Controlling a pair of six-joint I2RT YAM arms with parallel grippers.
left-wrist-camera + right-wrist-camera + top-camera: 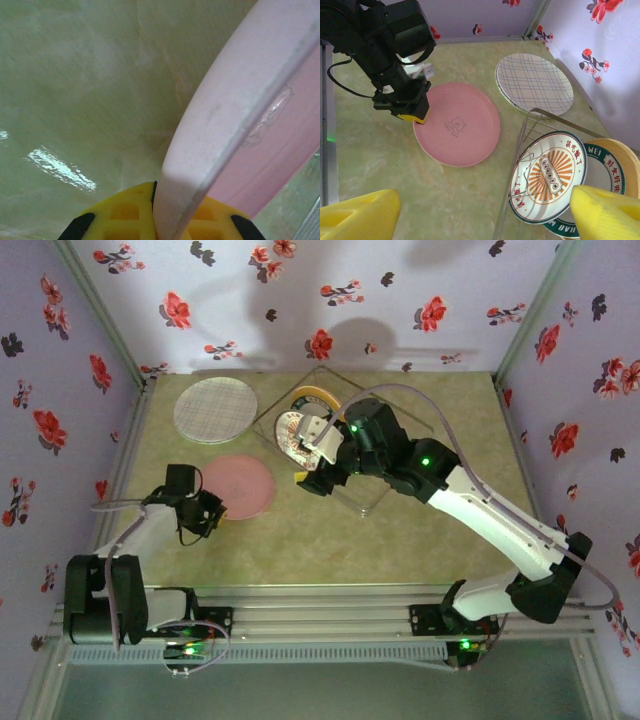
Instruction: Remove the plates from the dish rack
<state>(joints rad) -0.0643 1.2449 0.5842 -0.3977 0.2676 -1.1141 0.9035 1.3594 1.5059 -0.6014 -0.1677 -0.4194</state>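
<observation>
Your table (400,540) is a pale green, marbled surface. At its far left a grid-patterned plate (215,410) lies flat. Nearer you, left of centre, lies a pink plate (245,485). The clear dish rack (335,382) sits far centre, right of both.

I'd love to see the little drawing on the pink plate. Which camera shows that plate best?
The right wrist view: the whole pink plate shows, drawing clear, with the left claw pinching its rim. The top external view shows the plate small; the left wrist view, a close stretch of rim.
</observation>
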